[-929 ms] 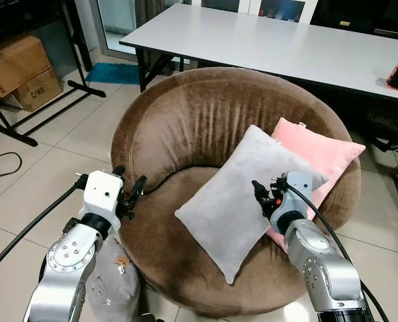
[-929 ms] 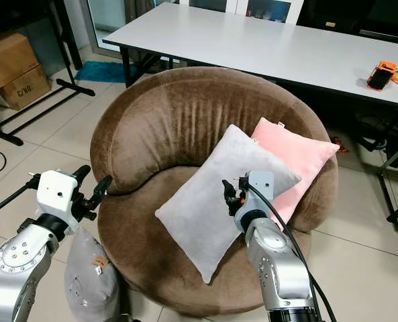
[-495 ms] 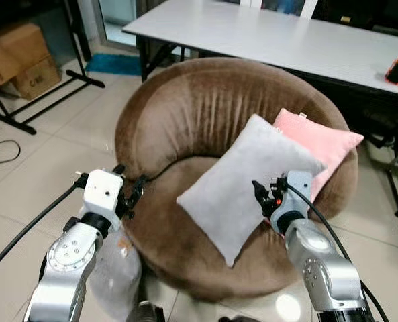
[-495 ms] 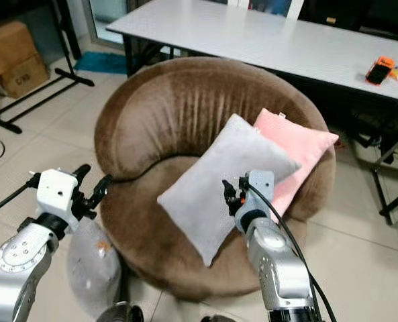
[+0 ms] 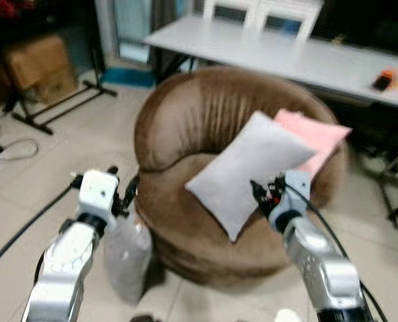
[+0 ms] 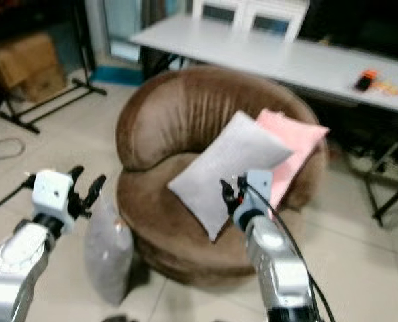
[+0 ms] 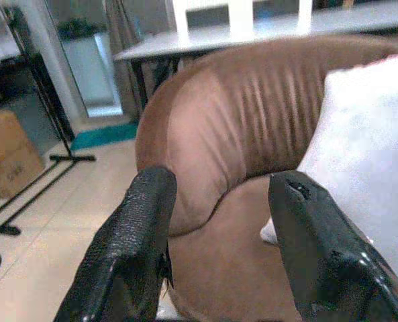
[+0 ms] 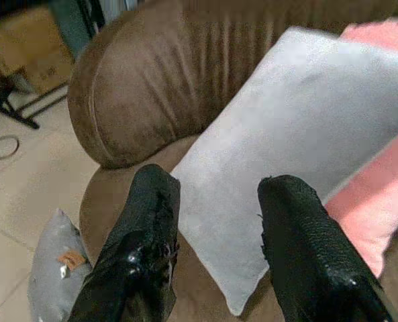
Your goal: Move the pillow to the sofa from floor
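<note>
A grey pillow (image 5: pixel 126 251) stands on the tile floor, leaning against the left side of the round brown sofa (image 5: pixel 205 121). It also appears in the right wrist view as a grey pillow (image 8: pixel 51 285) with a small tag. On the seat lie a second grey pillow (image 5: pixel 252 168) and a pink pillow (image 5: pixel 319 137) behind it. My left gripper (image 5: pixel 123 184) hovers open well short of the floor pillow and higher than it, holding nothing. Over the seat's front right, my right gripper (image 5: pixel 262 191) is open and empty, still well short of the seated grey pillow.
A long white table (image 5: pixel 286 54) runs behind the sofa, with an orange object (image 5: pixel 384 80) on it. Cardboard boxes (image 5: pixel 41 64) and a black stand's legs (image 5: pixel 58 107) are at the back left. A cable (image 5: pixel 11 147) lies on the floor at left.
The whole picture has shifted and blurred: the camera has drawn back, so the sofa looks farther off and more of the floor pillow shows. Both grippers keep their open pose.
</note>
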{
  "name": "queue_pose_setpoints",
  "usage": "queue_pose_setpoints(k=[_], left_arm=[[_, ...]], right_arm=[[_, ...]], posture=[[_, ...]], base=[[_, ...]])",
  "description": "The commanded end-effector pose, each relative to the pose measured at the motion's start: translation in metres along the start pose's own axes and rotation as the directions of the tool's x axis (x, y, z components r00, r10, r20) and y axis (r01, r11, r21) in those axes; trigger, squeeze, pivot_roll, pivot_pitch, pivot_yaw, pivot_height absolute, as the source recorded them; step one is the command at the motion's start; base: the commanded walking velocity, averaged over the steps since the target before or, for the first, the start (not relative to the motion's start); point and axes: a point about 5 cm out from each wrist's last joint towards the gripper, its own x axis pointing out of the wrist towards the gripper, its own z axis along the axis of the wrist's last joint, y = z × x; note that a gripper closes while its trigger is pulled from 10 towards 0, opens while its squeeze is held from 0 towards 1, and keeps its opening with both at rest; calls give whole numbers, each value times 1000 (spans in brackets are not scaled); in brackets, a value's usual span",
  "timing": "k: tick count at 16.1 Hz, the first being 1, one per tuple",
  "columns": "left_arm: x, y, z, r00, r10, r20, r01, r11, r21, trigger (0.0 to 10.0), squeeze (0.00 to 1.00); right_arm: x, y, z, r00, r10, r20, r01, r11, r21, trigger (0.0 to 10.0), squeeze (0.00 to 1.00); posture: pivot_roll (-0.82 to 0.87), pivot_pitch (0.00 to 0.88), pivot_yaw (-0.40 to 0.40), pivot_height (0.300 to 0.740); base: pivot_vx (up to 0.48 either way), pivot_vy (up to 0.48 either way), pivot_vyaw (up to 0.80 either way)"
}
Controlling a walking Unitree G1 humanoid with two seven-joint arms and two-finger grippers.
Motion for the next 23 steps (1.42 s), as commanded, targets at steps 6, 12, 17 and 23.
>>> queue_pose_setpoints(k=[6,12,17,23], left_arm=[[1,-1,2,1000,6,5,-6,1000,1,10000,0],[3,-2,5,999,21,25,-20,1000,-9,10000,0],[3,-2,6,999,19,32,-18,1000,-21,10000,0],[-1,-1,5,999,30,36,-29,999,-37,10000,0]], right_arm=[[3,-1,7,1000,0,18,0,1000,-11,10000,0],[3,7,10,997,76,27,-76,997,-9,10000,0],[6,10,10,992,126,16,-125,992,-32,10000,0],[7,9,8,990,143,11,-143,989,-35,10000,0]], posture=[[-26,0,-47,740],[-25,0,-47,740],[-17,0,-54,740],[2,0,-70,740]], base=[[0,282,0],[0,0,400],[0,0,800],[85,0,800]])
